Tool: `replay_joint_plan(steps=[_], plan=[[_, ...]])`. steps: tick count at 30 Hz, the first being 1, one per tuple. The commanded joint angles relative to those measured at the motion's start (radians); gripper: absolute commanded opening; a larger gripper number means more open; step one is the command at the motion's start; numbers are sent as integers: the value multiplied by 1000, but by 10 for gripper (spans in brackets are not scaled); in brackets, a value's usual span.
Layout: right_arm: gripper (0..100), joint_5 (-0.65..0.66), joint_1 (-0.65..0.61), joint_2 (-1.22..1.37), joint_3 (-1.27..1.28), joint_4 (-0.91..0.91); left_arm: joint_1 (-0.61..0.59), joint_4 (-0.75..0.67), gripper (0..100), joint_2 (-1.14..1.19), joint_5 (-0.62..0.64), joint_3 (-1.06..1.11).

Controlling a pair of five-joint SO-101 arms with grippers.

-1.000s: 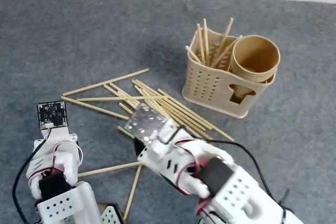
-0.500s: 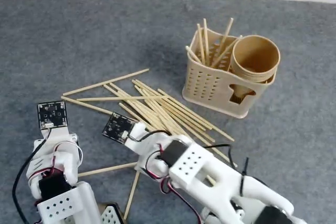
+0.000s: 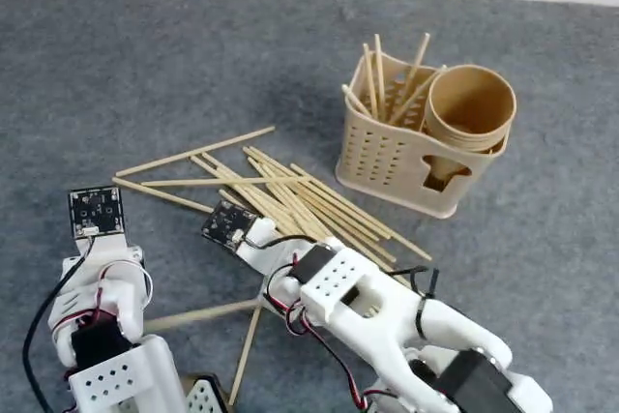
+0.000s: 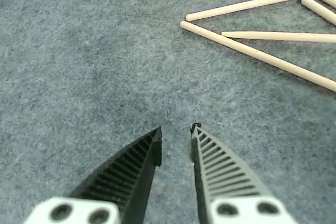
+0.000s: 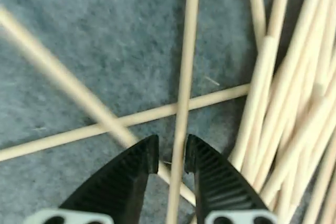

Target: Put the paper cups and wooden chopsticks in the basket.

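Right wrist view: one chopstick (image 5: pixel 185 77) lies among many others on the grey mat (image 3: pixel 145 65). It looks thin, light and stiff, and may roll, so grab its middle. It runs between the jaws of the right gripper (image 5: pixel 171 153), which are a little apart, not pinching yet. The basket (image 3: pixel 387 157) stands at 2 o'clock from the pile (image 3: pixel 300 195).

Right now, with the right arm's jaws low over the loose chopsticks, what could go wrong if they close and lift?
1. The right arm's jaws straddle one chopstick that crosses two others; closing may catch a second stick, or lifting may flick them away.
2. The dense pile lies right beside one jaw and could be dragged along.
3. The basket already holds leaning chopsticks, so a new one may knock against them.
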Motion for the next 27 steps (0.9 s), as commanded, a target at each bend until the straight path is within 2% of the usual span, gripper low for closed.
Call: replay_joint_plan(steps=[1, 6, 10, 13, 21, 25, 27], plan=[[91, 12, 19, 39, -79, -19, -4, -17, 109, -8, 8, -5], [84, 12, 21, 102, -127, -15, -4, -15, 109, -8, 8, -5], [1, 12, 22, 102, -131, -13, -4, -15, 109, -8, 8, -5], [8, 12, 22, 88, -128, -13, -4, -15, 109, -8, 8, -5], [8, 6, 88, -97, -120, -5, -2, -17, 109, -8, 8, -5], [7, 3, 96, -194, -122, 68, -1, -17, 109, -8, 8, -5], [6, -38, 96, -248, -122, 82, -1, -17, 109, -8, 8, -5]])
